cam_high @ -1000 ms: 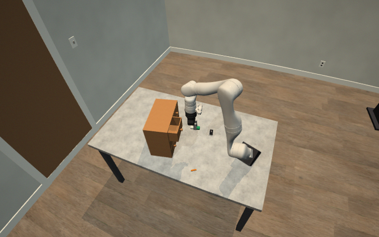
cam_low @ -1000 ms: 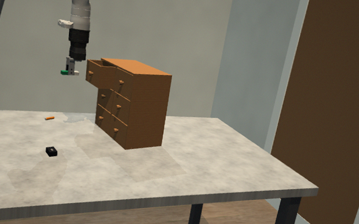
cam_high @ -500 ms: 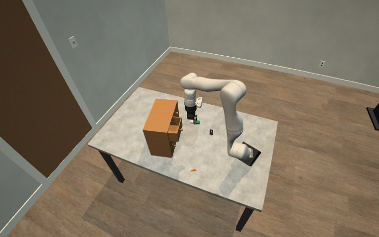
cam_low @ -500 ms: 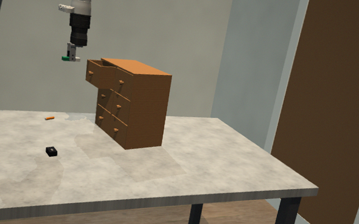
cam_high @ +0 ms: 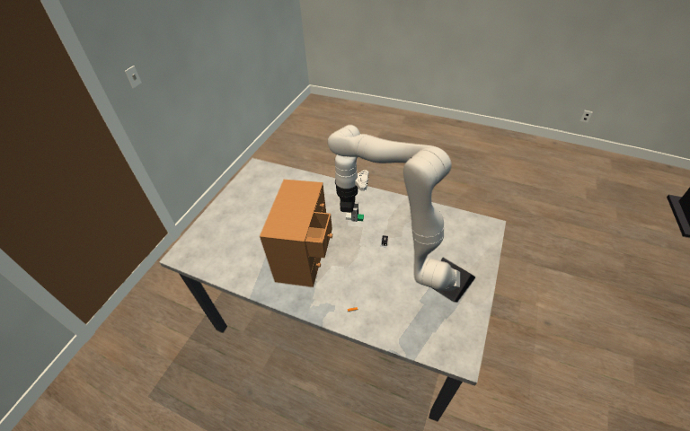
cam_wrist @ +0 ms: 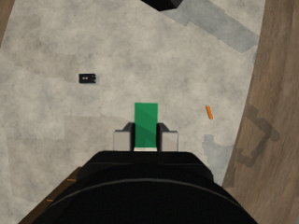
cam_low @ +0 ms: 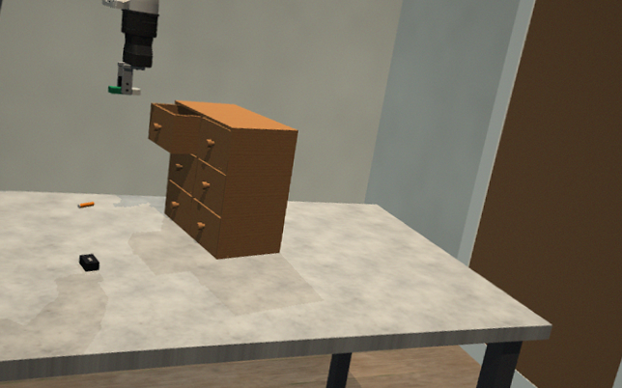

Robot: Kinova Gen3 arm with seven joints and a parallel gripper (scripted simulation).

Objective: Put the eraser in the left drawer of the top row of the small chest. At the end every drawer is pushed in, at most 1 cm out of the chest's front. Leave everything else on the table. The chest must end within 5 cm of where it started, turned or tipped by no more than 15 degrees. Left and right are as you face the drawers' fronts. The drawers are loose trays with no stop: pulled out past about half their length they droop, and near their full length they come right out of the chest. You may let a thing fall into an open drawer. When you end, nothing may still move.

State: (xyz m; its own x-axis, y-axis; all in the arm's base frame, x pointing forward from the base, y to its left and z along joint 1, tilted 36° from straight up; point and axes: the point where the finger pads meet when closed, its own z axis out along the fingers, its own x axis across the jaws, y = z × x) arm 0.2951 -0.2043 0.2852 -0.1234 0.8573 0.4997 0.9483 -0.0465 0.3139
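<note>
The small wooden chest (cam_high: 295, 231) (cam_low: 231, 176) stands on the table. Its top-row left drawer (cam_low: 172, 126) (cam_high: 319, 233) is pulled out and open; the other drawers are pushed in. My gripper (cam_low: 124, 85) (cam_high: 355, 213) (cam_wrist: 145, 133) is shut on the green and white eraser (cam_low: 119, 90) (cam_high: 358, 216) (cam_wrist: 146, 125). It holds the eraser in the air, a little above the level of the chest's top, in front of the open drawer and apart from it.
A small black block (cam_low: 88, 262) (cam_high: 384, 240) (cam_wrist: 88, 77) lies on the table in front of the chest. A small orange piece (cam_low: 86, 204) (cam_high: 352, 309) (cam_wrist: 209, 111) lies nearer the table edge. The arm's base (cam_high: 455, 284) sits at the table's side.
</note>
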